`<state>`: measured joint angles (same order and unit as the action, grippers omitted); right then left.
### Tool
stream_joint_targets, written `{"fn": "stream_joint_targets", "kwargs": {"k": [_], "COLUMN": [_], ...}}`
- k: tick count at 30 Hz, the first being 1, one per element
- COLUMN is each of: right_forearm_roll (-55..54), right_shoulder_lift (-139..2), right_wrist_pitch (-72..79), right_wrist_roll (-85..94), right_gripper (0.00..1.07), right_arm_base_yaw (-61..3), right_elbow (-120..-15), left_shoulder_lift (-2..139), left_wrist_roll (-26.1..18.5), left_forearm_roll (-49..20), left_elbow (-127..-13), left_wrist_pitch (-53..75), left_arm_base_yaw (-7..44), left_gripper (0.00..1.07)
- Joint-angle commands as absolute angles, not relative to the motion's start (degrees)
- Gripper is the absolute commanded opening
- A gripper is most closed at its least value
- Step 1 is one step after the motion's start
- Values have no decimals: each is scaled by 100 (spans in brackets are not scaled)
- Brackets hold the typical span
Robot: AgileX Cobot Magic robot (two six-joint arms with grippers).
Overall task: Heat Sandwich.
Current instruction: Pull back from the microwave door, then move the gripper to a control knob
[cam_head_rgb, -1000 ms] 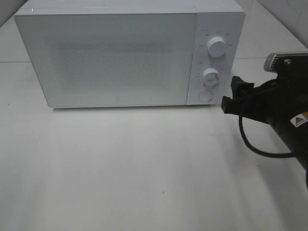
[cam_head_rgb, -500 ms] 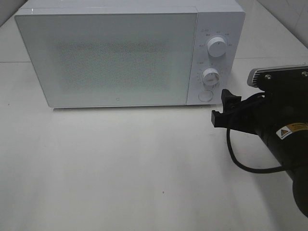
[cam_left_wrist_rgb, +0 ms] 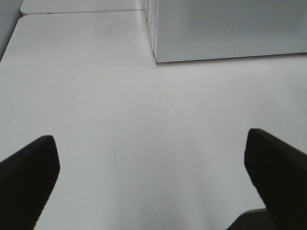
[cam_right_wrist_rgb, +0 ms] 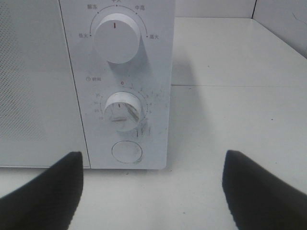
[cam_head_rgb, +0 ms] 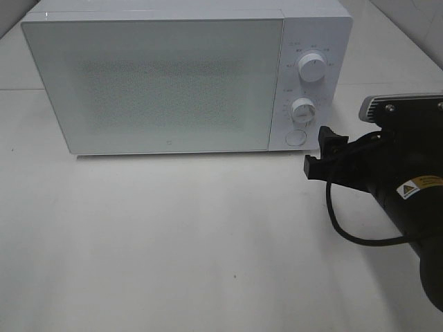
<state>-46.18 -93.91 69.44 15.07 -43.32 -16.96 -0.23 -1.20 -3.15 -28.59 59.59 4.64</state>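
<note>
The sandwich shows in none of our views, so we cannot tell where it is. What we do see is a white microwave [cam_head_rgb: 173, 76] standing on a pale table [cam_head_rgb: 173, 249], its frosted door [cam_head_rgb: 152, 83] shut and too cloudy for us to see anything behind it.

To the right of the door runs the control panel: an upper knob [cam_head_rgb: 312, 68], a lower knob [cam_head_rgb: 303, 110] beneath it, and a round button [cam_head_rgb: 295, 137] at the bottom.

The right gripper [cam_head_rgb: 320, 149] hangs in front of that panel's lower right corner, near the round button but, as far as we can judge, apart from it. In its wrist view the two dark fingers [cam_right_wrist_rgb: 43, 191] stand wide apart with nothing between them, and the lower knob and the button lie ahead in the gap. A black cable [cam_head_rgb: 346, 232] loops below the arm.

The left gripper [cam_left_wrist_rgb: 153, 179] appears only in its own wrist view. Its fingers [cam_left_wrist_rgb: 29, 182] are spread wide as well and hold nothing. It sits above bare table, with the microwave's lower front corner on the door side ahead of it and well apart from the fingertips.
</note>
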Motion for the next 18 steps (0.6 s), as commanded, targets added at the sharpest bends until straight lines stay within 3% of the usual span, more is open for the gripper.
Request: {"fn": "stream_joint_targets", "kwargs": {"k": [1,10,18], "right_forearm_roll": [-4526,-3925,-3816], "right_shoulder_lift": [-9551,-10170,-10640], "right_wrist_pitch": [7311,7191,7093], "right_wrist_roll": [1467,1146,1146], "right_gripper": [76,76,76], "right_arm_base_yaw": [-4206,-3667,-3587], "right_elbow": [-1891,-2538,-3037], "left_shoulder_lift": [-189,-189,-189], "left_wrist_roll": [-92,-92,-92], "left_forearm_roll": [-344,-344,-344], "left_elbow": [-2842,-2842,-2842], "left_wrist_pitch": [5942,5942,5942], "left_arm_base_yaw": [441,441,441], "left_gripper": [104,104,104]}}
